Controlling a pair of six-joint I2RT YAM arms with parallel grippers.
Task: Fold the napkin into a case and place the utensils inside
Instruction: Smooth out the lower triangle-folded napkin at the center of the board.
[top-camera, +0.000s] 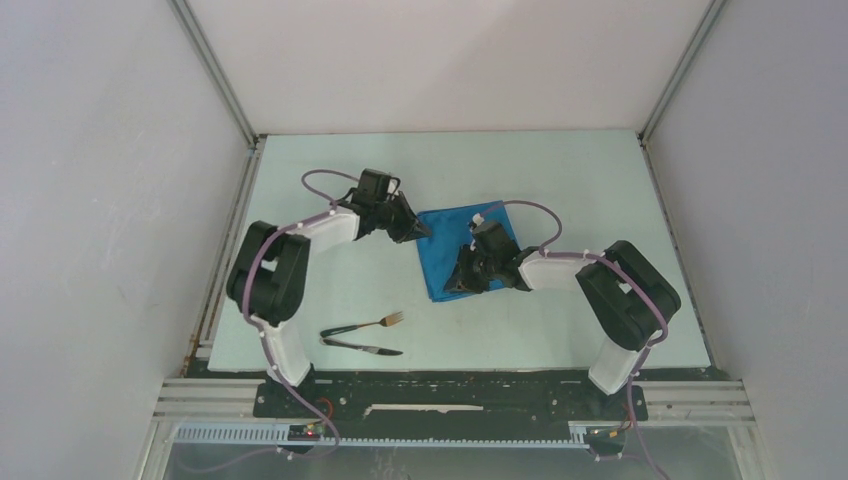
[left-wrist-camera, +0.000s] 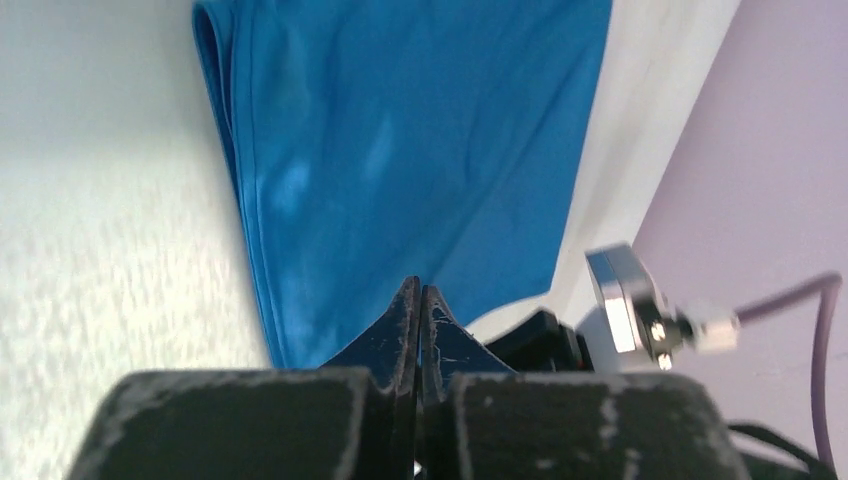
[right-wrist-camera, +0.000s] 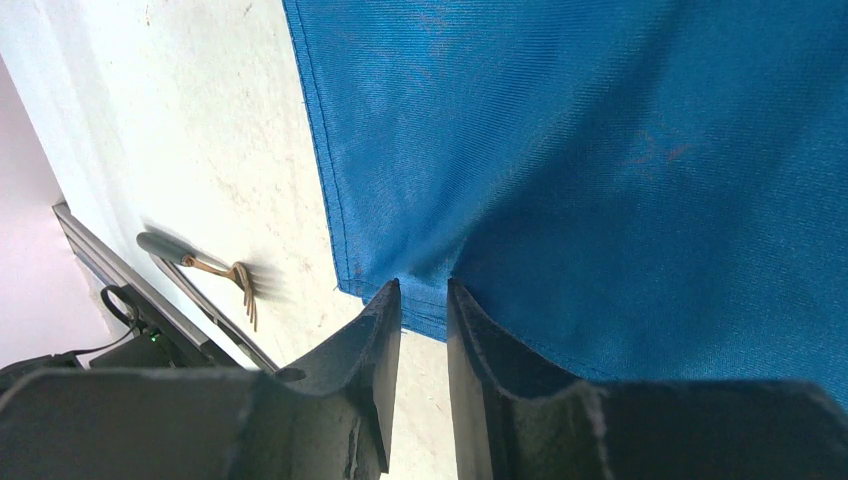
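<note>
A pale green table (top-camera: 560, 330) stands between plain white walls (top-camera: 100, 200).

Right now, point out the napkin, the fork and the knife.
napkin (top-camera: 450, 240): top view, bare middle of the folded blue cloth.
fork (top-camera: 394, 319): top view, tines.
knife (top-camera: 372, 349): top view, mid-blade.

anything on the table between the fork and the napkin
No. In the top view the stretch from the fork up to the napkin is bare table; the knife lies on the fork's near side.

top: overhead, far | wrists: low, close | shared: napkin (top-camera: 452, 243)
</note>
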